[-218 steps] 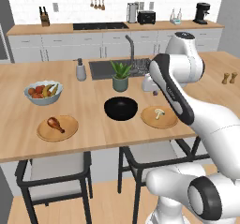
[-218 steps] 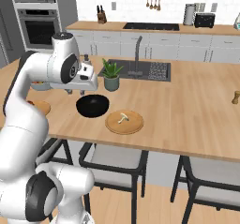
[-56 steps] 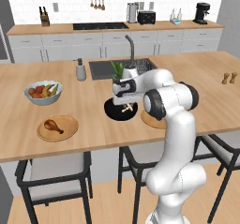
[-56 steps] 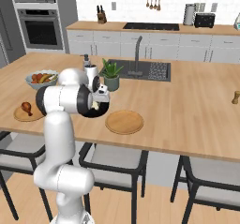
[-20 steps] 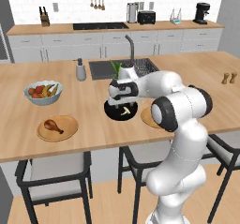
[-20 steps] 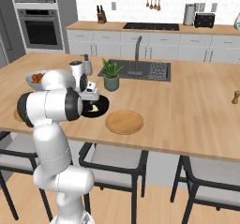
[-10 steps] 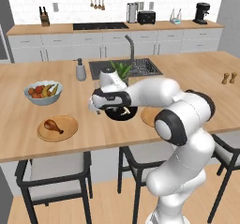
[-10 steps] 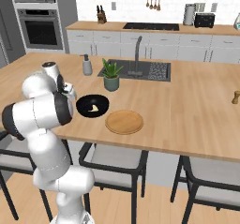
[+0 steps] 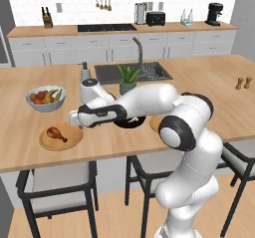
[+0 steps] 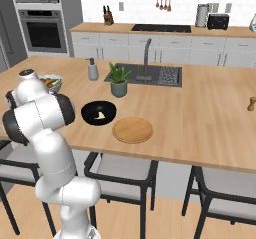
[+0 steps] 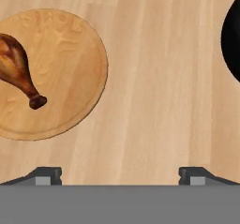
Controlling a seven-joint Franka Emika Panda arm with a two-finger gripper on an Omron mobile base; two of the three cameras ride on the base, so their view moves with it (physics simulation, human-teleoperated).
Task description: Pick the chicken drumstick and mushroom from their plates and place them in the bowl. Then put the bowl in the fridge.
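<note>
The wooden island worktop [image 9: 209,90] carries everything, with a sink [image 10: 150,74] set into its far side and stools tucked under its near edge. The white arm [image 9: 149,100] reaches low across the worktop toward the left end of the near edge. The gripper [image 9: 74,118] hangs over bare wood between the two nearest dishes; in the hand view its two finger tips [image 11: 47,175] stand wide apart with nothing between them, so the hand is fully spread and empty.

One of the plates [image 9: 61,137] lies close to the near edge toward the left end, and the chicken drumstick [image 9: 56,132] lies on it; in the hand view the drumstick [image 11: 16,68] sits on the plate's left half with its narrow end pointing toward the plate's middle. The other plate [image 10: 132,130] lies near the middle of the near edge and is bare. The black bowl [image 10: 98,112] sits just beside that bare plate, on its left in the right base view, and the mushroom [image 10: 101,116] rests inside it as a small pale piece.

Behind the drumstick's plate, further from the near edge, stands a grey-blue fruit bowl [image 9: 46,98]. A potted plant [image 10: 118,80] stands at the sink's near left corner, and a soap dispenser [image 10: 93,69] stands just left of the sink.
</note>
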